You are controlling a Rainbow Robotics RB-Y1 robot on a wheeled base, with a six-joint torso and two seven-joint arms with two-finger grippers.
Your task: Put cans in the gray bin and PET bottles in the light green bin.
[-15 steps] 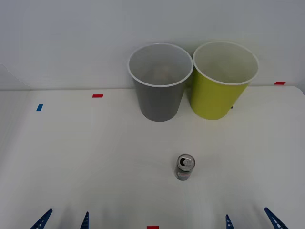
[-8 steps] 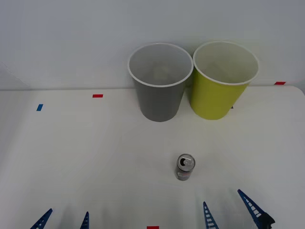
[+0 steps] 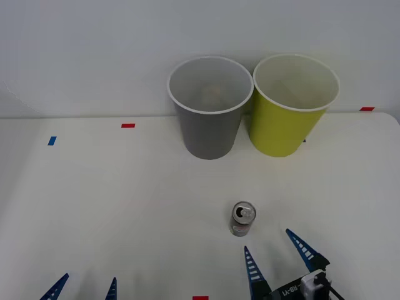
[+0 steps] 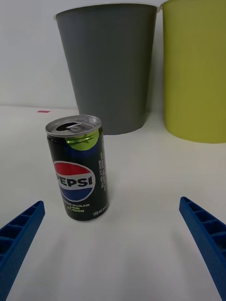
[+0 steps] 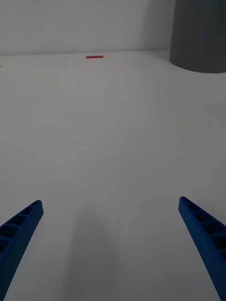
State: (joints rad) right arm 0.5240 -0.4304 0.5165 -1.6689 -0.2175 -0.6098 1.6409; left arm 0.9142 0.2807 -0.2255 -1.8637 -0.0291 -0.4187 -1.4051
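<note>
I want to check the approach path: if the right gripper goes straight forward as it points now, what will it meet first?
Probably the can: it stands upright just ahead of the open right gripper, slightly off-centre toward the robot's left. The gray bin lies farther behind.

bright, even light falls softly from above over the white tabletop (image 3: 94, 200), so shadows are faint. the small dark drink can with a silver top (image 3: 242, 219) casts only a pale, short shadow at its base; in the right wrist view its silver lid (image 4: 73, 125) shows a mild sheen. the tall gray tapered bin (image 3: 210, 106) and the yellow-green tapered bin (image 3: 292, 104) show pale, softly lit insides. a dim gray smear of shadow lies on the tabletop in the left wrist view. focus is fairly sharp throughout, with no strong glare.
</note>
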